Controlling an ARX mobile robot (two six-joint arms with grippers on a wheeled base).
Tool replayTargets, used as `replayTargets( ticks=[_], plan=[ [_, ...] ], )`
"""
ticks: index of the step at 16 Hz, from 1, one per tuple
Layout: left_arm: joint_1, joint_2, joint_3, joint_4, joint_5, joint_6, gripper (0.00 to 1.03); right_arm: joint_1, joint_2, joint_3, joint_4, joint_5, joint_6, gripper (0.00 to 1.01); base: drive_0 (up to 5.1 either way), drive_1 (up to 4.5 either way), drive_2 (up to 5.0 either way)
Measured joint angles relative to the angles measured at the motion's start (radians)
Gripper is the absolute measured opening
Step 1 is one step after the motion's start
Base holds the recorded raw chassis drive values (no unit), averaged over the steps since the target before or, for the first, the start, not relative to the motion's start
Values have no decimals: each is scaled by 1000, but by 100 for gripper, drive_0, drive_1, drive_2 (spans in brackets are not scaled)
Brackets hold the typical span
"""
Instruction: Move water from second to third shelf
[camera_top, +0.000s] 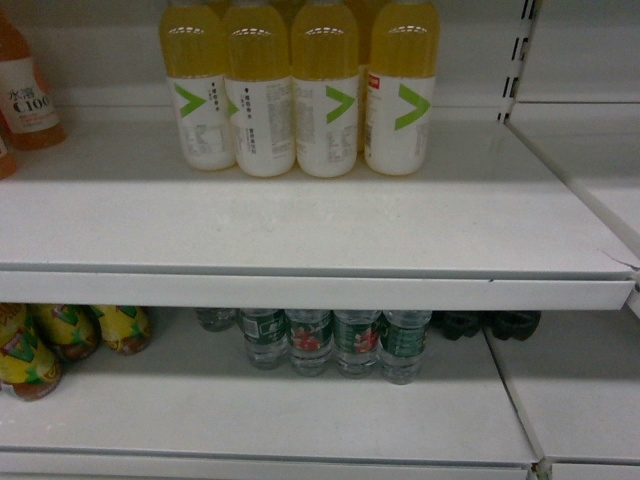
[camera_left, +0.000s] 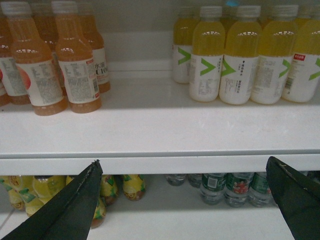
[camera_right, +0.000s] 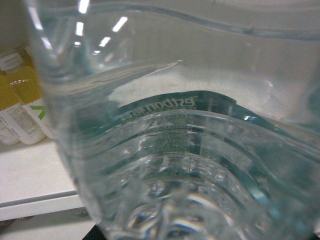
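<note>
White retail shelving: upper shelf carries yellow-drink bottles; lower shelf holds green-labelled water bottles. One water bottle fills the right wrist view; right gripper's fingers cannot be judged. Left gripper fingers apart.

A shop aisle — white metal shelves are running across the head view, with a slotted upright at the right carrying the next bay. Identical drinks are standing in tight rows, labels facing out: yellow bottles with green chevrons on the upper shelf, orange bottles beside them in the left wrist view. Below, water bottles with green labels are lining up next to squat yellow bottles — many copies of each product, grouped by kind, as stock is in a store. One clear water bottle is filling the right wrist view.
</note>
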Motion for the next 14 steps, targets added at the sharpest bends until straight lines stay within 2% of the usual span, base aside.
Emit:
replayTargets(
  ticks=[2, 14],
  plan=[
    [0, 0, 0, -1, -1, 0, 98, 0, -1, 0, -4, 0, 0, 40, 0, 0, 0],
    [1, 0, 0, -5, -1, 0, 98, -6, 1, 0, -6, 3, 0, 40, -462, 138, 347]
  ],
)
